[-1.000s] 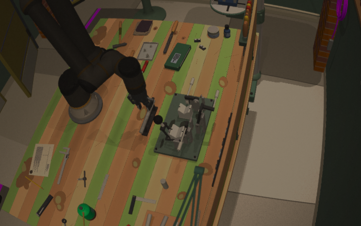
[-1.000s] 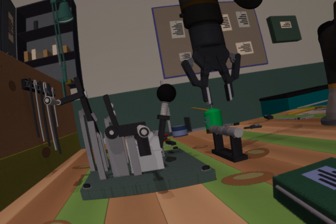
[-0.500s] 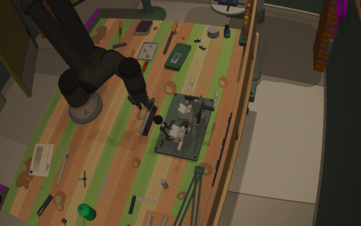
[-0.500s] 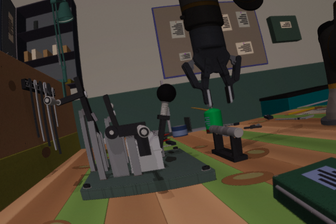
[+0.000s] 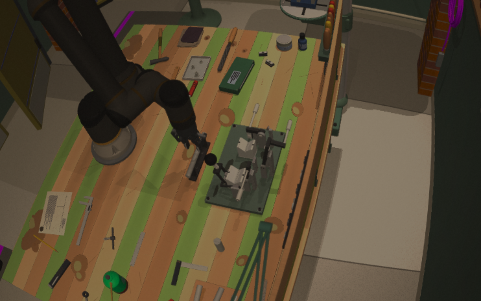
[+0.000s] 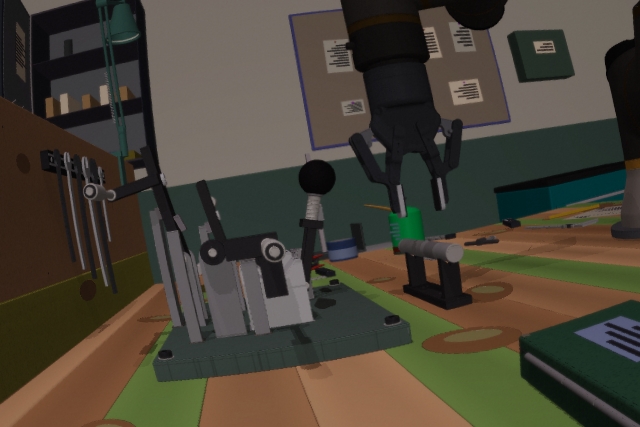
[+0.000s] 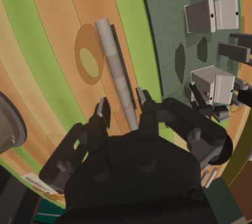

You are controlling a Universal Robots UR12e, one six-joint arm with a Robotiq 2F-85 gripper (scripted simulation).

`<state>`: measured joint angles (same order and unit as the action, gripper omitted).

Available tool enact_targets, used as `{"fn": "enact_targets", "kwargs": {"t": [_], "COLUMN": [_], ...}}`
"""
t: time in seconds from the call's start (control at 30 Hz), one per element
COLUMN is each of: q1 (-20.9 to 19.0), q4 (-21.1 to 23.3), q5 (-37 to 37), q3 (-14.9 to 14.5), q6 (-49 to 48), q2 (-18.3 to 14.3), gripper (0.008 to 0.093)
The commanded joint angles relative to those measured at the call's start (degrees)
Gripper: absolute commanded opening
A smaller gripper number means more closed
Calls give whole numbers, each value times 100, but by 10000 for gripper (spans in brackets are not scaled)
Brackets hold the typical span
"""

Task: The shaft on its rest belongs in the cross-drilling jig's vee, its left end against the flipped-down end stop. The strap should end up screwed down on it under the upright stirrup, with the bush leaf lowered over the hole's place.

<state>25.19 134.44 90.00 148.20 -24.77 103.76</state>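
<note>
My gripper (image 6: 417, 200) (image 5: 194, 146) (image 7: 121, 104) hangs open and empty just above the grey shaft (image 6: 430, 250) (image 5: 194, 161) (image 7: 116, 69), which lies level on its black rest (image 6: 435, 280) to the left of the jig. The cross-drilling jig (image 5: 244, 168) (image 6: 248, 283) sits on a dark green base plate with two light grey vee blocks (image 7: 212, 14) (image 7: 213, 86). Its black strap and stirrup arms (image 6: 170, 205) stand raised, and a black ball-knob lever (image 6: 316, 178) (image 5: 210, 159) rises at the side facing the shaft. I cannot make out the end stop or the bush leaf clearly.
The robot's base (image 5: 113, 144) stands on the striped bench left of the shaft. A green box (image 5: 236, 75) (image 6: 584, 355) lies beyond the jig, a green can (image 6: 406, 226) stands at the near end of the bench, and small hand tools are scattered along the bench ends. A tool rack (image 6: 77, 205) hangs on the right wall.
</note>
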Motion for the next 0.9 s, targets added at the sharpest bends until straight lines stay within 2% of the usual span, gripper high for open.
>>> {"fn": "enact_targets", "kwargs": {"t": [0.0, 0.87], "q1": [0, 0], "q4": [26, 817], "q5": [0, 0], "q3": [4, 232], "q6": [0, 0], "q2": [-16, -579], "gripper": [480, 480]}}
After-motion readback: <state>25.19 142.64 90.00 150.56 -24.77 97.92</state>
